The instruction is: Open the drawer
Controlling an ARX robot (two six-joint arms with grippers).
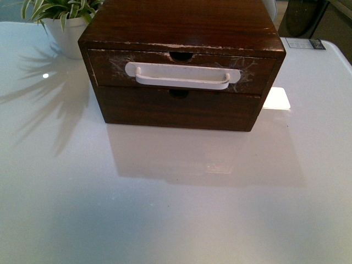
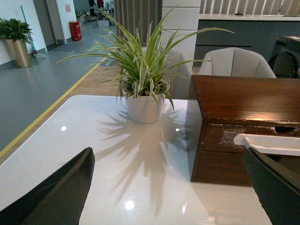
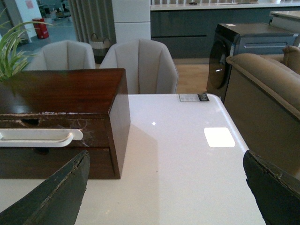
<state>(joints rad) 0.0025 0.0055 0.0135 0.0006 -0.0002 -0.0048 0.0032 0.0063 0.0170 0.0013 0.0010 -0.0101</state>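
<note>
**Tools.** Left gripper [image 2: 168,159]: fingers spread wide, nothing between them. Right gripper [image 3: 166,157]: likewise released and empty. Neither arm is seen in the front view, so both are taken to be held back from the wooden chest [image 1: 181,22], on its front side.

**Relation to target.** The chest is seen obliquely from both wrists. One end of the white bar handle [image 1: 182,75] shows in each wrist view, its left end from the left wrist and its right end from the right. The chest is therefore judged to lie ahead of and between the two grippers. Which arm is nearer cannot be settled from these views; they appear about equally offset.

**Target.** The drawer [image 1: 258,74] is the upper of the two fronts in the chest. It is identified by the handle, the whitish scratches round it and the half-round notch [image 1: 181,55] in its top edge. It looks fully shut, flush with the chest face. The plain lower front [image 1: 176,113] sits directly beneath it.

**Axis.** The handle's long axis runs level across the chest front, crosswise to the robot's facing. The bar would have to be taken from its front and drawn straight out, away from the chest. No contact has yet been made.

**Surroundings.** A potted plant [image 1: 60,16] stands beside the chest's rear left corner, clear of the pull path.
</note>
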